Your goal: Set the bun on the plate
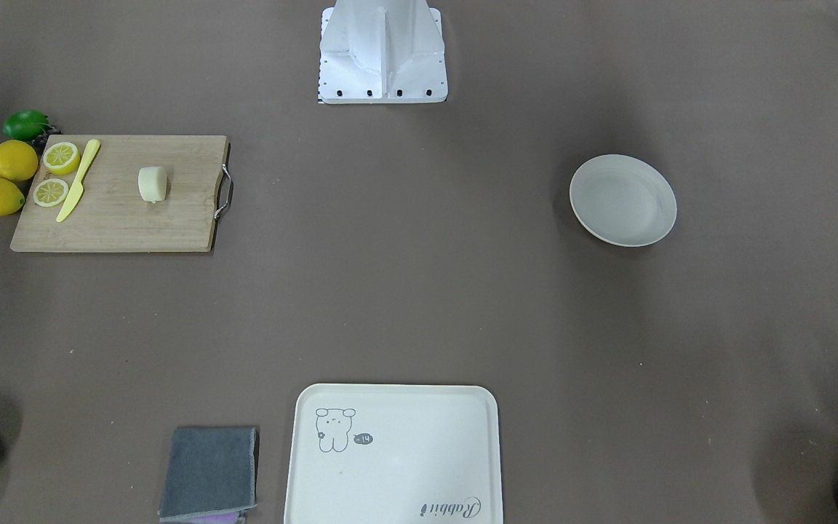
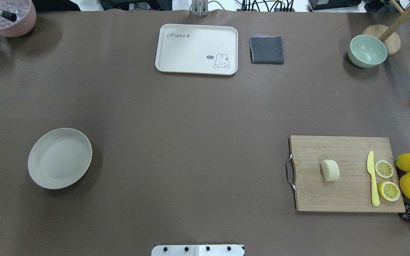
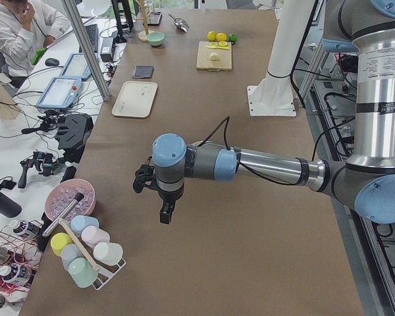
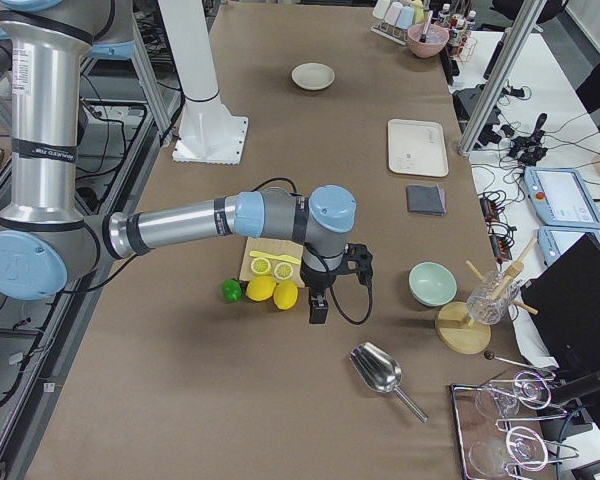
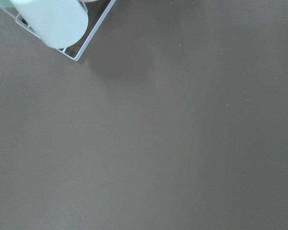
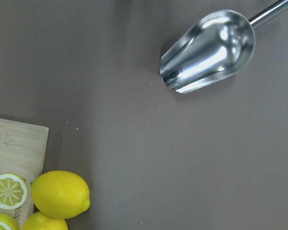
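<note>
The bun (image 2: 330, 170) lies untouched on the board (image 2: 333, 149), well apart from the plate (image 2: 59, 158), as left gripper (image 3: 166, 214) and right gripper (image 4: 318, 310) move slowly above the table, jaws open.

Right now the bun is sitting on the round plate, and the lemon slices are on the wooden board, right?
Not quite. The bun is not on the plate, which is empty; it sits on the wooden board, as the overhead view shows. The lemon slices are on that board, as you said.
</note>
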Controlling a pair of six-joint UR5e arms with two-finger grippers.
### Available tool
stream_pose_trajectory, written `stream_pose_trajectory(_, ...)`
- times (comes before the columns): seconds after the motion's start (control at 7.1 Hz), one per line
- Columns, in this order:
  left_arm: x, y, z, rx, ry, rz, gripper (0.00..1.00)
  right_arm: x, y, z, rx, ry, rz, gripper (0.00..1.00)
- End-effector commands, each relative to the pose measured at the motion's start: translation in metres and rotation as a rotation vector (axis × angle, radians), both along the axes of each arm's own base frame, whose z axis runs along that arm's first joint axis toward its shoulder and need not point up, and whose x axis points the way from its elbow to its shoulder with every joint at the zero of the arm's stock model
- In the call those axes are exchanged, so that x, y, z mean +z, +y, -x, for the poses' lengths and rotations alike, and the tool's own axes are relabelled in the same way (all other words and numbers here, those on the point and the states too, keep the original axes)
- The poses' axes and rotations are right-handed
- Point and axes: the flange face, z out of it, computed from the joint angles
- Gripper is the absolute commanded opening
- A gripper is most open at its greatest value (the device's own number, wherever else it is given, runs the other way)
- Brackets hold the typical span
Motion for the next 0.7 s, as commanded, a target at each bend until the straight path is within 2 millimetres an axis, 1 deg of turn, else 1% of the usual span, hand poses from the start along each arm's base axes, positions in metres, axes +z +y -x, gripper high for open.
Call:
stream_pose_trajectory(0.0,-0.020,-0.014,0.001,-0.003,-0.005,-0.149,0.98,-0.027,-0.011,-0.017,0.044,-0.005,-0.116,1.00)
stream_pose_trajectory(0.14,-0.017,-0.017,0.001,-0.019,0.000,-0.138,0.98,-0.036,-0.013,-0.037,0.091,0.001,-0.184,1.00)
stream_pose_trajectory(0.28,-0.026,-0.022,0.001,-0.087,0.023,-0.101,0.98,-0.036,-0.015,-0.043,0.106,-0.003,-0.205,1.00)
stream_pose_trajectory(0.42,-0.031,-0.022,0.001,-0.084,0.025,-0.133,0.98,-0.039,-0.021,-0.043,0.110,-0.010,-0.203,1.00)
stream_pose_trajectory(0.56,-0.033,-0.025,0.000,-0.084,0.028,-0.181,0.98,-0.036,-0.012,-0.042,0.109,-0.028,-0.203,1.00)
